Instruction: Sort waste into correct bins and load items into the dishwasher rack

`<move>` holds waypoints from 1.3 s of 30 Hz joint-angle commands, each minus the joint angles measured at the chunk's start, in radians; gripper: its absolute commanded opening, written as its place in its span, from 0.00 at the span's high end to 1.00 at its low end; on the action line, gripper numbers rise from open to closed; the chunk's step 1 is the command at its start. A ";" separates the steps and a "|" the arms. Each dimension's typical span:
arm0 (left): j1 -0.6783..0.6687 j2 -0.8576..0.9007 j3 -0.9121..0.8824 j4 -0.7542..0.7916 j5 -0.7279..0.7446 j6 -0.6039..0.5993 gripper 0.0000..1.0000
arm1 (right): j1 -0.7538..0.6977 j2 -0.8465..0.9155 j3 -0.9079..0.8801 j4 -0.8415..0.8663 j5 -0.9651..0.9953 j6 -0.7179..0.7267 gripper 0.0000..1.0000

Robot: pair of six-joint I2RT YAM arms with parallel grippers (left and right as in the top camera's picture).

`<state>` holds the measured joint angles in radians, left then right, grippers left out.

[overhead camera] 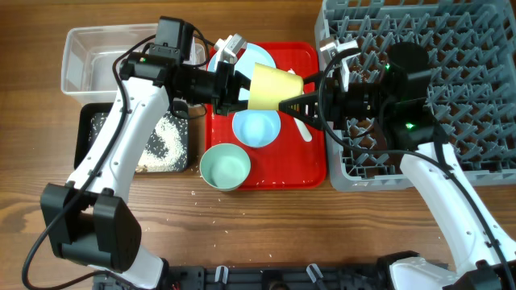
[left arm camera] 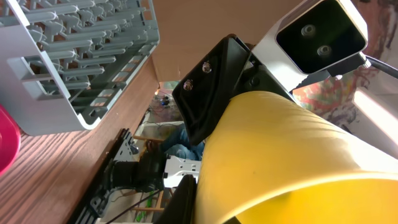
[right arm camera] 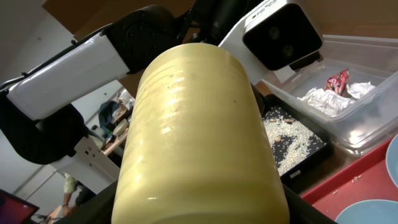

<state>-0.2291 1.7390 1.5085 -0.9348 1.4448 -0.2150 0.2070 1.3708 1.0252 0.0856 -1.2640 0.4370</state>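
Note:
The yellow cup (overhead camera: 270,87) hangs on its side above the red serving tray (overhead camera: 310,173), between both grippers. My left gripper (overhead camera: 240,84) is shut on its rim, one finger outside and one inside in the left wrist view (left arm camera: 208,208), where the cup (left arm camera: 280,155) fills the lower right of the frame. My right gripper (overhead camera: 292,103) has a finger on each side of the cup's base end (right arm camera: 199,137), close in the right wrist view (right arm camera: 199,211). A pale blue bowl (overhead camera: 256,127) sits on the tray and a blue-green bowl (overhead camera: 225,167) at its front-left corner. The plate (overhead camera: 242,58) is partly hidden.
The grey dishwasher rack (overhead camera: 451,48) stands at the right, also in the left wrist view (left arm camera: 68,56). The clear tub (overhead camera: 89,60) holds napkins (right arm camera: 326,96) and a red wrapper (right arm camera: 337,79). The black tray (overhead camera: 97,121) holds rice grains (overhead camera: 165,141). White cutlery (overhead camera: 302,129) lies on the red tray.

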 commanded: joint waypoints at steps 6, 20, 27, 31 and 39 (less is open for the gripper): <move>-0.005 -0.007 0.008 -0.001 -0.002 0.029 0.96 | -0.009 0.005 0.005 0.047 0.037 0.008 0.23; -0.003 -0.007 0.008 0.006 -0.006 0.029 0.45 | -0.229 -0.075 0.005 -0.018 -0.016 0.005 0.47; -0.002 -0.007 0.008 0.029 -0.420 0.024 0.45 | -0.311 -0.238 0.008 -0.648 0.519 -0.281 0.45; -0.003 -0.007 0.008 0.029 -0.780 0.021 0.44 | -0.311 -0.313 0.117 -1.000 0.959 -0.277 0.44; -0.003 -0.006 0.008 0.020 -0.924 0.021 0.44 | -0.311 -0.128 0.159 -1.277 1.110 -0.249 0.43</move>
<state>-0.2291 1.7390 1.5085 -0.9131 0.5652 -0.1993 -0.1059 1.1774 1.1664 -1.1721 -0.1997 0.1787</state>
